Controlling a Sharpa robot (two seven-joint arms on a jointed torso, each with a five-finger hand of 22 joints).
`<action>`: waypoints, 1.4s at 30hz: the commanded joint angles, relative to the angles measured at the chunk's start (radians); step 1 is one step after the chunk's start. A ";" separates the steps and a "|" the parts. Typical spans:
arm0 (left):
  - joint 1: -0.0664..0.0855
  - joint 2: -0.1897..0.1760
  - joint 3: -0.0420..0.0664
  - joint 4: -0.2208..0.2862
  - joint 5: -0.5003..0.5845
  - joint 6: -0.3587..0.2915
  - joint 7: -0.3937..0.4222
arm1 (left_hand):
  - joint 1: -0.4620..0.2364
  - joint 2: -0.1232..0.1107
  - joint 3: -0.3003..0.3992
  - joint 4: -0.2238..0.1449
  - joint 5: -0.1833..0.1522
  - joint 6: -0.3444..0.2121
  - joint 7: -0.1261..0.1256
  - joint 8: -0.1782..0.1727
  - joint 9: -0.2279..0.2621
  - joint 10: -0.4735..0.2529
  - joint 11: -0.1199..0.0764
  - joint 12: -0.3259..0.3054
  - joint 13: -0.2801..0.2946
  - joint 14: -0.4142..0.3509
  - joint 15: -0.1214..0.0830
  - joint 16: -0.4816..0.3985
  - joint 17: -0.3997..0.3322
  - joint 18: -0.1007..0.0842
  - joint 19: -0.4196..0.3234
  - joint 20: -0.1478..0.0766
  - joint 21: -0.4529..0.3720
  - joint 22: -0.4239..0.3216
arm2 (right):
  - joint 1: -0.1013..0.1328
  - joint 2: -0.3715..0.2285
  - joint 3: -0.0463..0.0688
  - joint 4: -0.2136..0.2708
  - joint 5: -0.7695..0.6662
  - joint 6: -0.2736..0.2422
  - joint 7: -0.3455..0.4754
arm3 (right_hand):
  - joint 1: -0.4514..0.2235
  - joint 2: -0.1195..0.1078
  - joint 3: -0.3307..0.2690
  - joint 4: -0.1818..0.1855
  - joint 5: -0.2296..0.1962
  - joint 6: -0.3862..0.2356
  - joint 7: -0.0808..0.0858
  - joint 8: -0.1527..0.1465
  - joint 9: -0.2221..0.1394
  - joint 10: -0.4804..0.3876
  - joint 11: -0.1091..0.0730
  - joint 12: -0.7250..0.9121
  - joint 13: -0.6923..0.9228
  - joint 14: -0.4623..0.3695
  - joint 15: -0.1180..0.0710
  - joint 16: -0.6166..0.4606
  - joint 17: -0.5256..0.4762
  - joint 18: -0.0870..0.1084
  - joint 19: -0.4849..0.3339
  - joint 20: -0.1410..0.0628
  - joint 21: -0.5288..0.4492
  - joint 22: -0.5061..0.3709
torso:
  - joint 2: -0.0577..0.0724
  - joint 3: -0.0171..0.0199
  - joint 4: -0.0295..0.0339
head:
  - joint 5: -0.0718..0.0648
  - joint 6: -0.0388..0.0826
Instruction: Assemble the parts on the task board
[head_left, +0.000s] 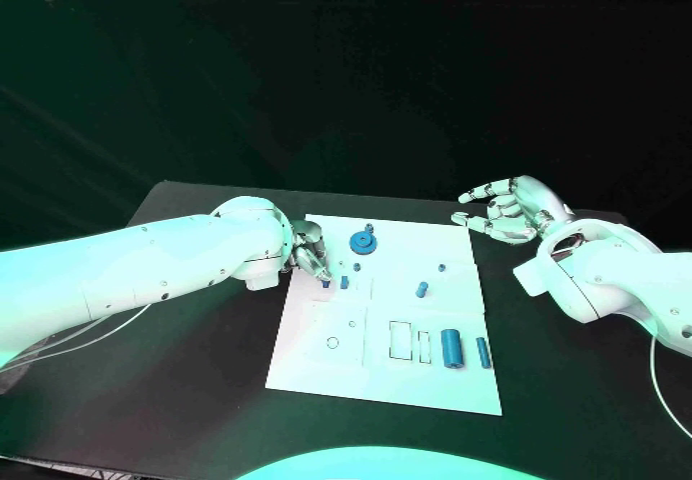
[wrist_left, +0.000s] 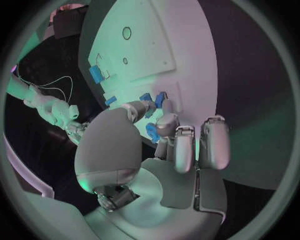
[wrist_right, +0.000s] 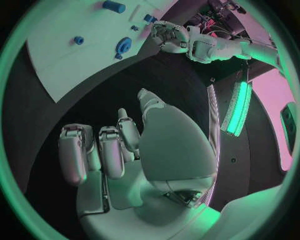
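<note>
Early going, I'd judge: the task board (head_left: 389, 330) in the table's middle carries loose blue parts, a round one (head_left: 362, 241) far, 2 cylinders (head_left: 451, 348) near right. Left hand (head_left: 307, 253) works its left edge, fingers curled round small pieces (wrist_left: 152, 132); whether they're gripped, I can't tell. Right hand (head_left: 508, 210) hovers far right, fingers apart, empty

Both arms are smooth white shells with rounded, bulbous wrist housings dotted with small dark screws. Thin pale cables trail beside each forearm. The left hand (head_left: 309, 251) and right hand (head_left: 505, 210) are silver, with segmented metallic fingers.
</note>
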 joint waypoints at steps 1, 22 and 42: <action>-0.008 0.008 -0.007 0.002 0.030 0.038 0.001 | -0.010 0.000 0.162 -0.173 -0.005 0.012 -0.009 0.005 0.002 0.008 -0.001 0.007 0.005 0.104 -0.009 0.007 0.263 -0.010 0.006 -0.003 0.003 0.010 | -0.001 -0.001 0.000 0.002 -0.003 0.011 0.012 | -0.011 -0.001 0.008 -0.001 0.003 0.006 -0.002 0.001 -0.001 0.002 -0.003 0.003 0.011 0.086 -0.006 -0.006 0.183 0.012 0.049 -0.008 -0.004 0.196 | 0.000 -0.0002 0.0005 | 0.000 -0.002; -0.008 0.008 -0.009 -0.001 -0.019 0.051 -0.006 | 0.003 0.006 0.120 -0.189 -0.009 0.015 -0.017 0.009 0.009 0.018 -0.008 0.009 0.014 0.104 -0.015 0.007 0.263 -0.010 0.007 -0.008 0.003 0.013 | -0.001 -0.002 0.000 0.003 -0.002 0.010 0.013 | -0.012 0.000 0.009 0.000 0.004 0.006 -0.002 0.001 -0.002 0.002 -0.003 0.002 0.010 0.086 -0.006 -0.006 0.183 0.012 0.049 -0.008 -0.004 0.197 | 0.000 -0.0007 0.0010 | -0.002 -0.004; -0.008 0.000 -0.010 -0.002 -0.058 0.037 -0.013 | 0.018 0.011 0.128 -0.200 -0.003 0.020 -0.015 0.009 0.009 0.021 -0.008 0.012 0.022 0.104 -0.016 0.007 0.263 -0.012 0.011 -0.009 0.006 0.019 | -0.001 -0.003 0.000 0.003 -0.002 0.009 0.014 | -0.012 0.000 0.009 0.000 0.004 0.006 -0.002 0.001 -0.002 0.002 -0.003 0.002 0.010 0.086 -0.006 -0.006 0.183 0.012 0.049 -0.008 -0.004 0.197 | 0.000 -0.0007 0.0009 | -0.001 -0.005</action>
